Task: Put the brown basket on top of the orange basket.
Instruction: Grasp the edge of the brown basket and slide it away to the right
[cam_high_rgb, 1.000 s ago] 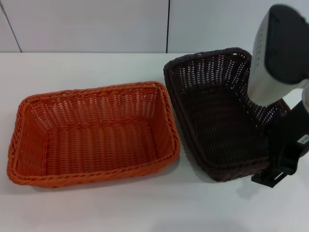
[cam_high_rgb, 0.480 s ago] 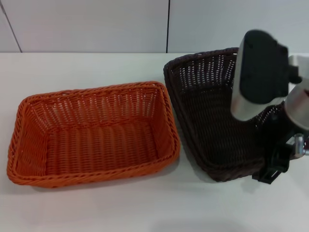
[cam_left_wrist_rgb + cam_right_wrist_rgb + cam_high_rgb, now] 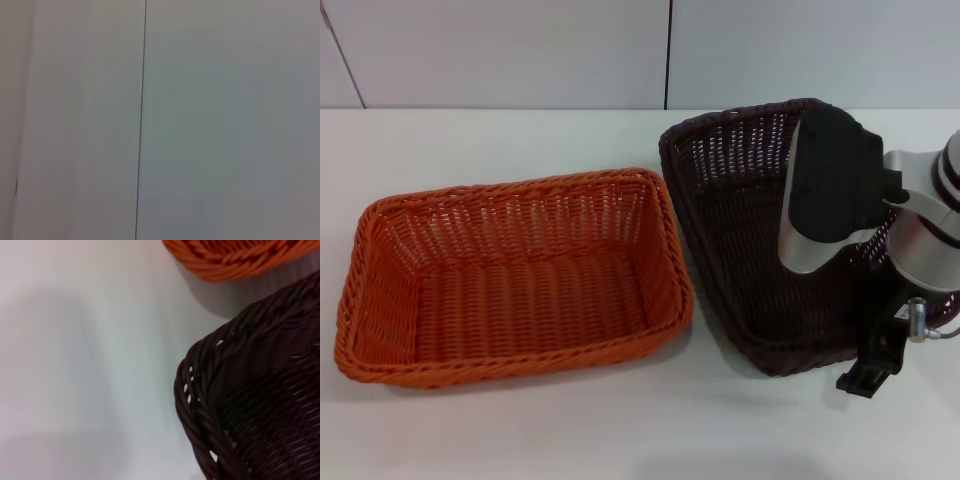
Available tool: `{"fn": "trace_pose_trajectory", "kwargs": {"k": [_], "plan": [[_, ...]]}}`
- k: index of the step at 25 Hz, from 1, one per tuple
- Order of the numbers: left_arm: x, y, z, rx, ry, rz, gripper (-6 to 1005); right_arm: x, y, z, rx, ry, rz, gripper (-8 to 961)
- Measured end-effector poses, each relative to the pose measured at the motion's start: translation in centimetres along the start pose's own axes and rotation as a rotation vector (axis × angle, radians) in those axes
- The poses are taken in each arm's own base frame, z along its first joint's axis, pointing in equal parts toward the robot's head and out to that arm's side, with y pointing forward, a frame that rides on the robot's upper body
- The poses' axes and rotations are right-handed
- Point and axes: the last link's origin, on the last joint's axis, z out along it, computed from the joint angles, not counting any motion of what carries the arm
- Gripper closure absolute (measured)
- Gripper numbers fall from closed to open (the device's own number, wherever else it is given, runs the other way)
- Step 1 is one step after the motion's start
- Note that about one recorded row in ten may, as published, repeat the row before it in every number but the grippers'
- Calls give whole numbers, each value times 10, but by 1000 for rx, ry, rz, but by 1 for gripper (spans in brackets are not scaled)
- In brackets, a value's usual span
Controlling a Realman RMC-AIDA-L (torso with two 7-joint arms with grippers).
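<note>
White desk (image 3: 520, 420) carried the dark brown woven rectangular basket (image 3: 750, 250) at three o'clock of the bright orange woven basket (image 3: 515, 275); right claw (image 3: 880, 355) sat at the brown basket's near-right rim, grip state untellable

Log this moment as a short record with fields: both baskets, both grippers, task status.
brown basket: on the white table, tilted, beside the orange one, not on it
orange basket: flat on the table, empty, to the robot's left of the brown one
right gripper: at the brown basket's near right rim; finger state unclear
left gripper: not in view
task status: stacking not yet done
</note>
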Motion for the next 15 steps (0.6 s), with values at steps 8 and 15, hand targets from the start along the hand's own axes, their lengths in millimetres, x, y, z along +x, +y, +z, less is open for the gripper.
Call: {"fn": "trace_pose_trajectory", "kwargs": {"k": [8, 15], "plan": [[-1, -5, -1, 9, -4, 9, 188, 1, -3, 13, -8, 23, 11, 202], [-2, -8, -2, 14, -10, 13, 188, 3, -9, 17, 29, 32, 35, 310]]}}
